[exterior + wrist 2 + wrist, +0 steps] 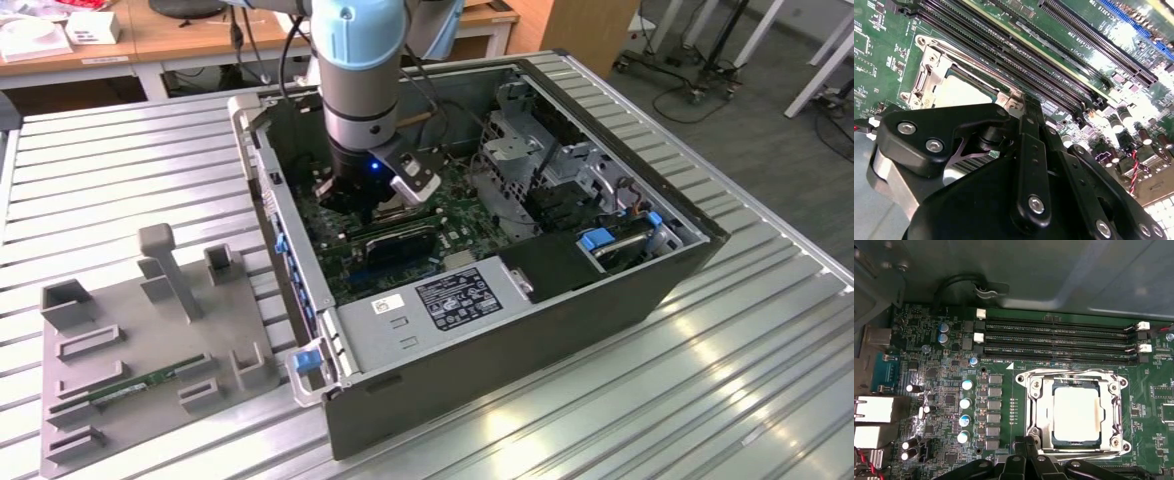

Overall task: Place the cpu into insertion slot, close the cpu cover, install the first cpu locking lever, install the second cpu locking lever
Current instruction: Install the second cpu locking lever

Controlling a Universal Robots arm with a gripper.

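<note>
The cpu sits flat in the slot, its pale metal top showing through the window of the cover. The cover appears to lie down over the socket, its silvery frame framing the chip on all four sides. The task's first two steps therefore look done; whether either locking lever is latched cannot be told from these views.

In the exterior view the arm reaches down into the open computer case, which stands on the ribbed counter, and the claw is low over the motherboard.

Key relation: in the first wrist view the dark linkages of the claw stand at the socket's near edge, directly beside the frame's rim, with the cpu just beyond them. The second wrist view agrees: the claw's body covers the near side of the socket, and the chip shows past it. The memory slots run parallel to the far edge of the socket, well clear of the claw.

Claw state: closed, holding nothing.
</note>
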